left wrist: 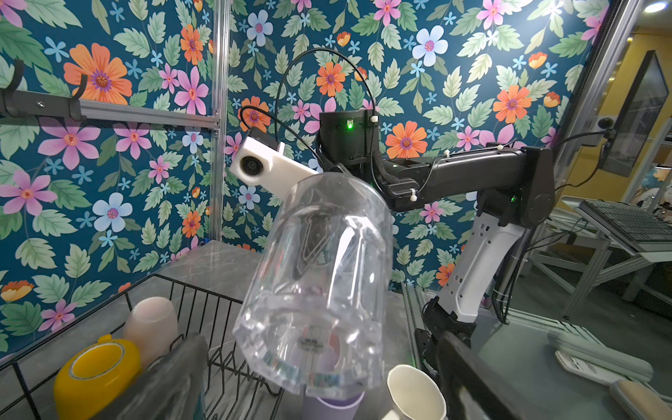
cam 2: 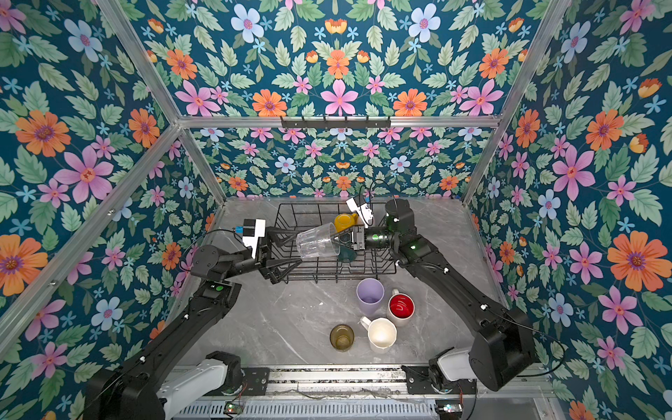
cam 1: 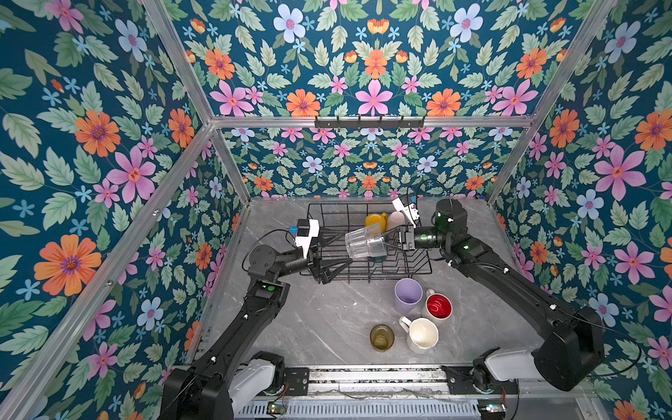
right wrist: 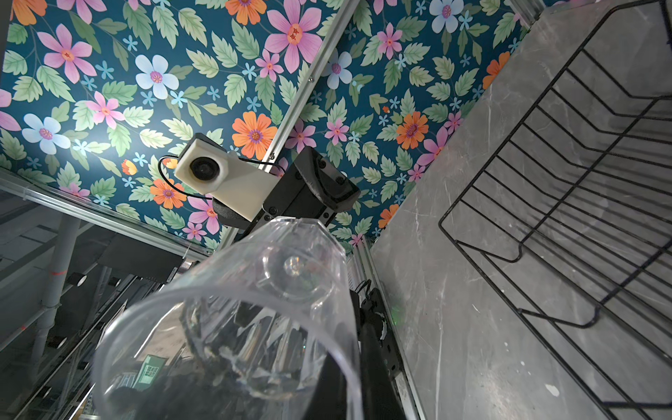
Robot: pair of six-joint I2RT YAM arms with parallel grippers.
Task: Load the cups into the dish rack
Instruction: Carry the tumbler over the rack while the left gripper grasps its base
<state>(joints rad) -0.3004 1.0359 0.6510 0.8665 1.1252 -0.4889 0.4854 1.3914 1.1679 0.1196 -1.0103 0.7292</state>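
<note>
- In both top views we see the dish rack [cam 1: 392,268] at the back of the grey table [cam 1: 309,327]. It holds the yellow mug [cam 1: 375,219] and the cream cup [cam 1: 395,220] side by side in its far right corner
- The clear glass [cam 1: 365,242] hangs tilted on its side above the rack. The right gripper [cam 1: 388,243] has it by the mouth end, fingers clamped on its wall
- The left gripper [cam 1: 338,249] has its fingers spread wide on either side of the glass's base end; we cannot tell whether they touch it
- In a top view the dark green mug [cam 2: 348,255] shows only as a sliver inside the rack, under the glass
- Four cups stand close together on the table in front of the rack: the lilac tumbler [cam 1: 408,296] and the red-lined white mug [cam 1: 438,306], then the white mug [cam 1: 422,334] and the olive-amber glass [cam 1: 382,337] nearer us
- From the left wrist we face the thick base of the glass, which covers much of the rack. A dark finger of the right gripper shows through the glass, and the left gripper's fingers [left wrist: 171,378] are blurred at the frame's edge
- From the right wrist the glass's open mouth fills the foreground and blurs the right gripper's fingers. Beyond its base we see the left wrist camera [right wrist: 214,174], and the rack's wire dividers run along one side
</note>
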